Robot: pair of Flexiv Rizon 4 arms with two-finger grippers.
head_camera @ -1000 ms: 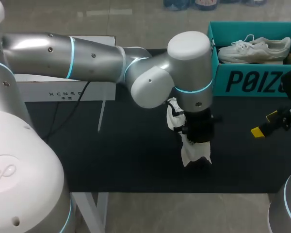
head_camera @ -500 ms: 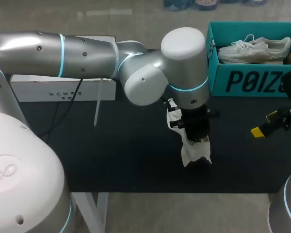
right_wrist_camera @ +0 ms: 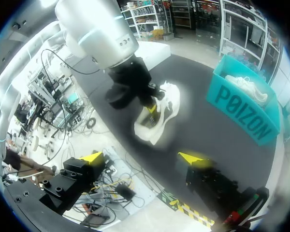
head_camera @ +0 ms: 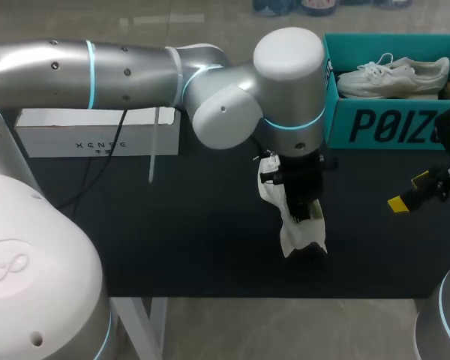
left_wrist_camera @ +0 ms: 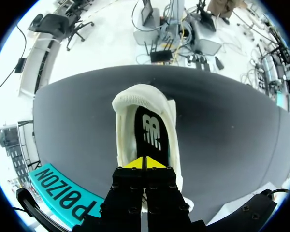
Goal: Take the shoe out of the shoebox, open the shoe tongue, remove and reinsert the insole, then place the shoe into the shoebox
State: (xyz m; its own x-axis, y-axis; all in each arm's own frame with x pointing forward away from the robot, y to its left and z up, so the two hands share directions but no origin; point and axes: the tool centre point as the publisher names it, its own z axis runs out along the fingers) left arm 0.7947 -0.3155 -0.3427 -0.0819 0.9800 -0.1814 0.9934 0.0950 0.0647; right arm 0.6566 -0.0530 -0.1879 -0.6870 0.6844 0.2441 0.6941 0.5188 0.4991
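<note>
Robotics lab bench: my left arm point(head_camera: 135, 75) and right arm point(head_camera: 442, 326) stand at a black-topped table point(head_camera: 172, 240); a cable point(head_camera: 123, 126) trails across it.

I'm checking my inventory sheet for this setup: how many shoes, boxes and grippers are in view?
Shoes: 2, the loose shoe and the boxed shoe
Boxes: 2, the teal shoebox and the white box
Grippers: 2, the left gripper and the right gripper
Total: 6

White box point(head_camera: 97, 135) at dark table's point(head_camera: 172, 247) back left, black cable point(head_camera: 103, 176) alongside
</note>
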